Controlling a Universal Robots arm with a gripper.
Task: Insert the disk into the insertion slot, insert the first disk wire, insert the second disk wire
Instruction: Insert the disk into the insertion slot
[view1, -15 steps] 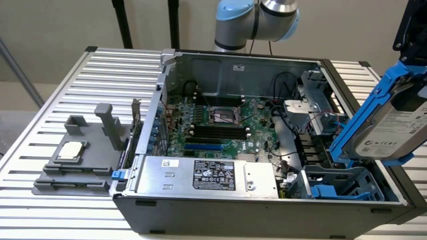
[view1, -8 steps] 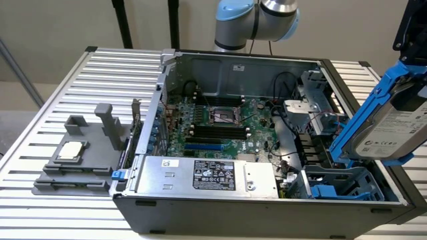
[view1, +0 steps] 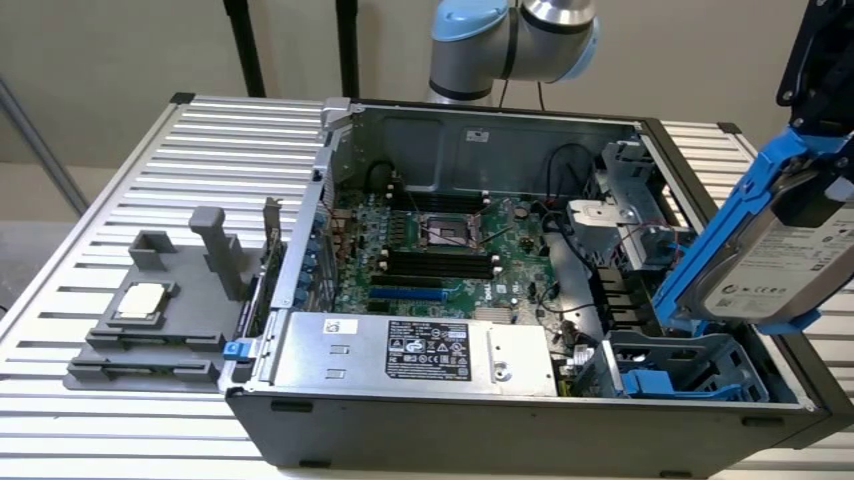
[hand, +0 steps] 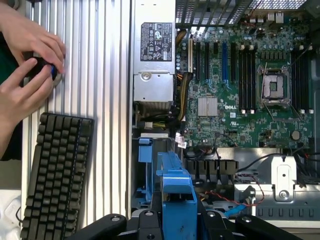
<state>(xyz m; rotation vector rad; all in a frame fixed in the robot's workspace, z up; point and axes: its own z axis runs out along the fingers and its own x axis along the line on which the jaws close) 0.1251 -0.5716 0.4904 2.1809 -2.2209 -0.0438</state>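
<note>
Holding the disk (view1: 787, 262) by its bright blue carrier frame, my claw (view1: 817, 195) is closed on it. It hangs steeply tilted in the air over the side of the open computer case (view1: 534, 430) at the exterior view's right. The case lies on its side in the middle of a slatted metal bench (view1: 107, 180).

The slot (view1: 721, 360), a grey-blue ribbed plastic cage with blue clips, sits inside the case at the near corner on the exterior view's right. It looks empty. The disk's lower end comes near the cage's top but is not inside it.

A silver power supply box (view1: 414, 350) runs along the case's near edge beside the slot, and the green circuit board (view1: 441, 260) fills the case's middle. A grey holder (view1: 147, 330) with a small chip on it rests near the bench edge at the exterior view's left.

In the wrist view the blue carrier stands between my claw's dark fingers. Off to one side, on the bench, a person's hands (hand: 25, 70) close around a small dark object I cannot identify, next to a black keyboard (hand: 57, 175).

As I judge it, no step is finished. The disk is not yet seated, and both disk wires are left to do. I cannot tell which cables are the disk's.
</note>
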